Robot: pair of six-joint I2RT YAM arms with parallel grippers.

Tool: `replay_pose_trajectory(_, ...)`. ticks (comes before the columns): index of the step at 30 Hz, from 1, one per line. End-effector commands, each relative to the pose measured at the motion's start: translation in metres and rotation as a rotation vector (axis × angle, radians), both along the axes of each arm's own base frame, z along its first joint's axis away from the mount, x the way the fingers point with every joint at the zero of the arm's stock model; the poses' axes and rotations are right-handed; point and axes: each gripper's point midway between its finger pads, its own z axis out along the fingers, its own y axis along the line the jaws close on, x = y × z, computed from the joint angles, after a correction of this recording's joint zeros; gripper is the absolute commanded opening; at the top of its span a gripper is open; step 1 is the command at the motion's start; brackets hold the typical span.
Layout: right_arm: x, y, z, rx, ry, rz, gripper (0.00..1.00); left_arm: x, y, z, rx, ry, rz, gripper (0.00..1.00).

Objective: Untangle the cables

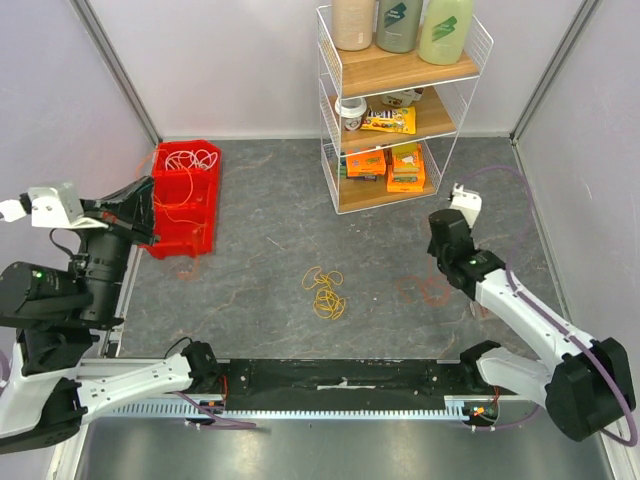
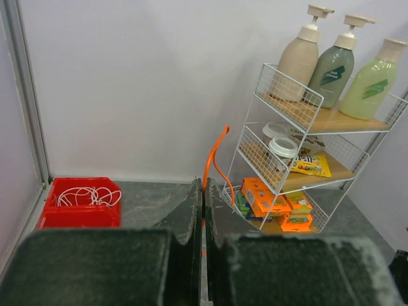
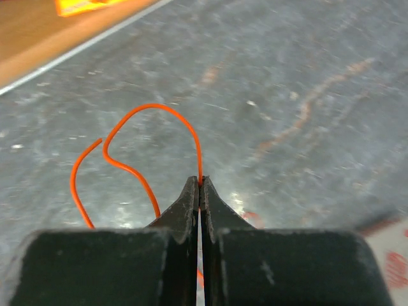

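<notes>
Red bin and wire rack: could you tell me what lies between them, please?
Nothing; the top view shows bare grey table between bin and rack.

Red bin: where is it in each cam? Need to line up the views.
Top external: red bin at left, by the left wall, white cables inside.
Left wrist: lower left, beyond the fingertips.
Right wrist: not in view.
Shared landmark: wire shelf, top centre in top external, right side in left wrist.
</notes>
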Motion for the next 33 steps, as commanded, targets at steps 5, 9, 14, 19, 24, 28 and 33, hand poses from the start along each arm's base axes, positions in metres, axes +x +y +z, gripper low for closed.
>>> replay_pose_trajectory(5, -0.005, -0.027, 0.022, -0.031, 0.065, 0.005, 0.0, 0.007, -0.032, -0.001, -0.032, 0.009, -0.082, 0.02)
replay_pose_trajectory(9, 0.005, -0.002, 0.017, -0.008, 0.119, 0.142, 0.05, 0.009, -0.05, -0.012, -0.039, 0.047, -0.141, 0.02)
replay_pose_trajectory(14, -0.008, 0.007, -0.024, -0.025, 0.284, 0.204, 0.73, 0.011, -0.084, -0.033, -0.034, 0.115, -0.243, 0.02)
replay_pose_trajectory(19, -0.025, 0.044, -0.005, -0.018, 0.212, 0.38, 0.89, 0.018, -0.113, -0.055, -0.005, 0.181, -0.297, 0.02)
replay_pose_trajectory(24, -0.069, 0.162, 0.052, 0.16, -0.022, 0.897, 0.89, 0.02, -0.134, -0.068, 0.0, 0.227, -0.346, 0.02)
replay_pose_trajectory(28, -0.103, 0.226, 0.111, 0.315, -0.238, 1.176, 0.88, 0.019, -0.152, -0.081, 0.004, 0.278, -0.399, 0.02)
replay_pose_trajectory(33, -0.125, 0.263, 0.159, 0.412, -0.373, 1.348, 0.87, 0.015, -0.166, -0.097, -0.025, 0.342, -0.452, 0.02)
